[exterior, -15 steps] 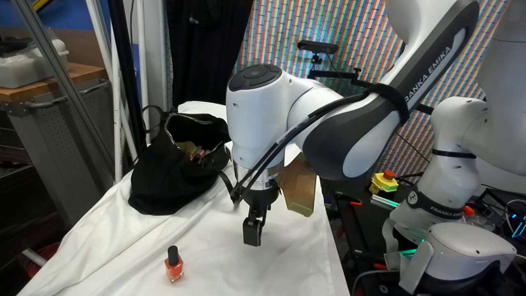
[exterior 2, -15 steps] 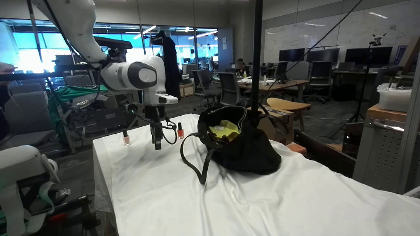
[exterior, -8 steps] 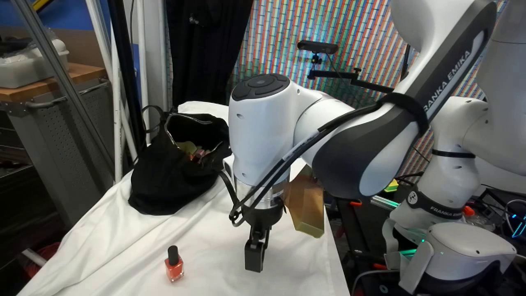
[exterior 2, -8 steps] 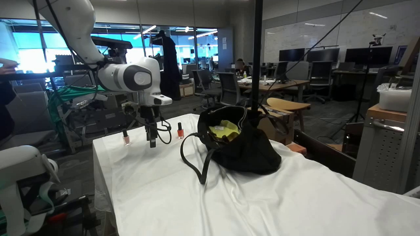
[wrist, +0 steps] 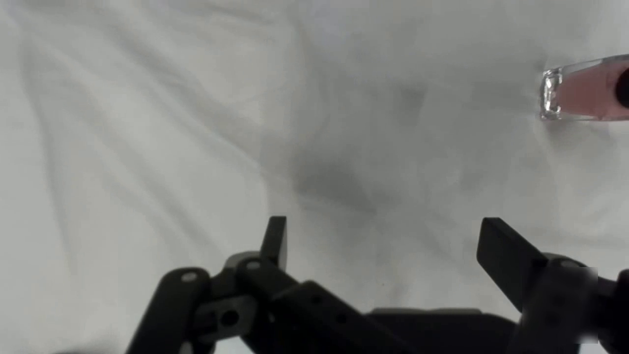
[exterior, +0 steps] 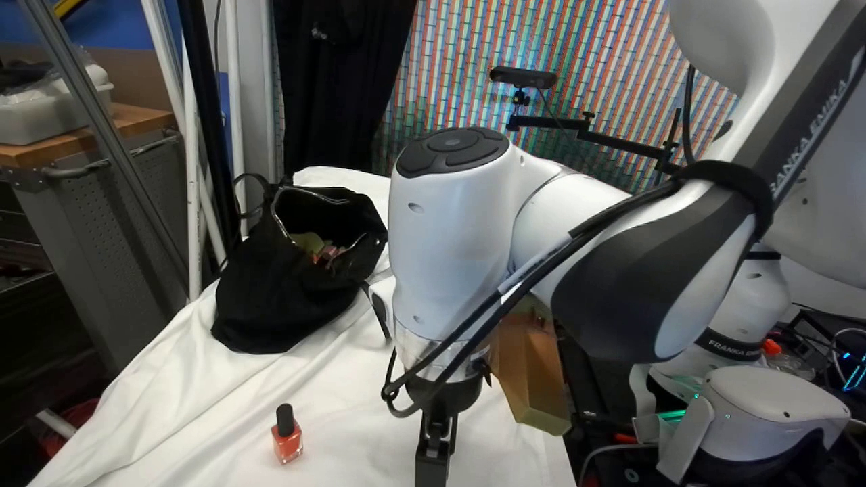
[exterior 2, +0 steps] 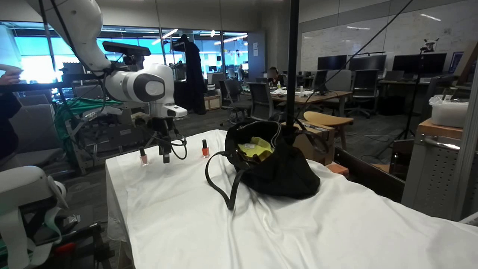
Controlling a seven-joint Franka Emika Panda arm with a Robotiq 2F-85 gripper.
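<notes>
My gripper (wrist: pixel 385 220) stands open over a white cloth, its fingers (wrist: pixel 506 255) wide apart with only cloth showing between them. A pale pink nail polish bottle (wrist: pixel 585 93) with a black cap appears at the right edge of the wrist view, partly cut off. In an exterior view the gripper (exterior 2: pixel 164 155) hangs just right of that pink bottle (exterior 2: pixel 144 159), apart from it. An orange-red polish bottle (exterior 2: pixel 205 151) stands upright farther right. In an exterior view this orange-red bottle (exterior: pixel 287 443) is left of the gripper, whose tips reach the bottom edge; the pink bottle is not visible there.
A black bag (exterior 2: pixel 283 175) lies open on the white-covered table (exterior 2: pixel 179 224), with yellow cloth (exterior 2: pixel 255 148) inside and its strap looped over the tabletop. A second white arm (exterior: pixel 751 419) stands beside the table. Someone's hand (exterior 2: pixel 10 76) shows at the far left.
The arm has swung away from the bag, and the gripper has come closer to the pink bottle. Its jaws stay open. Bottles and bag have not moved.
</notes>
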